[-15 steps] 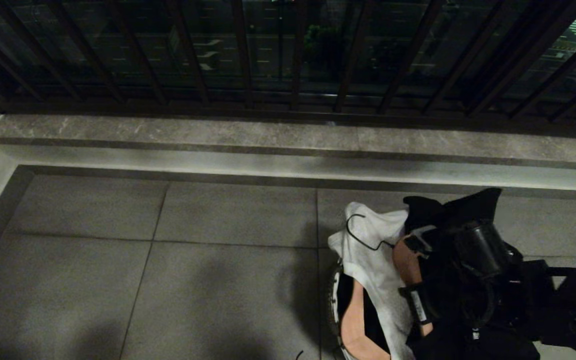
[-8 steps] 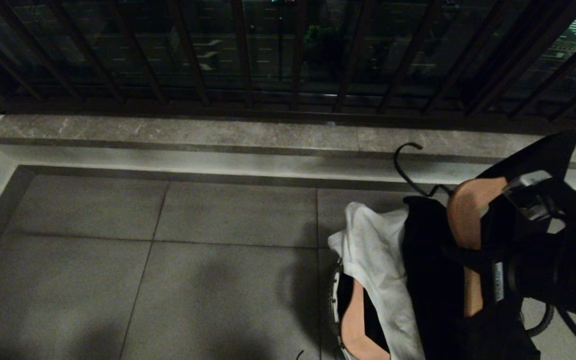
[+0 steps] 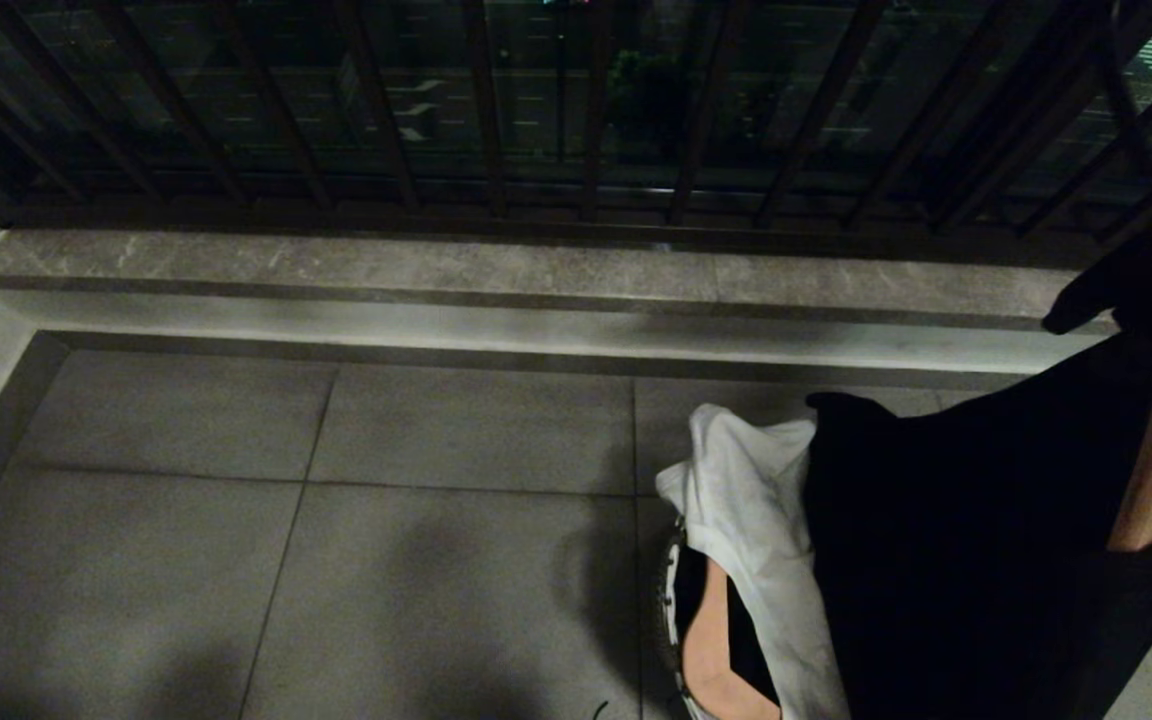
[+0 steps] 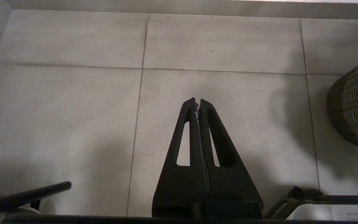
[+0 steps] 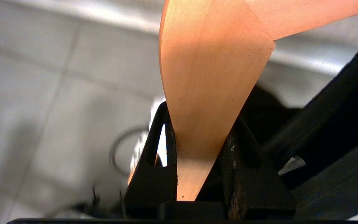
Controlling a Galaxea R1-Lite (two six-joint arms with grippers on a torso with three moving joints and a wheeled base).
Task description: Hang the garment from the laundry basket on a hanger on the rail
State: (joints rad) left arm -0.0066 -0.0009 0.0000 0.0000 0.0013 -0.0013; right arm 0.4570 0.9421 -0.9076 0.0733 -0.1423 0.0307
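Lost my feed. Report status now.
Right gripper shut on wooden hanger, black garment hanging from it. Left gripper shut, idle over floor. White garment draped over laundry basket. Nothing blocking.

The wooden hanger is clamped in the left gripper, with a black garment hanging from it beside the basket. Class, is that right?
Not quite. The right gripper clamps the wooden hanger, as the right wrist view shows; the left gripper is shut on nothing. The black garment does hang beside the basket.

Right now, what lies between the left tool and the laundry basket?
Only bare floor tile, in the left wrist view: the shut left tool points at the floor, the laundry basket off to one side.
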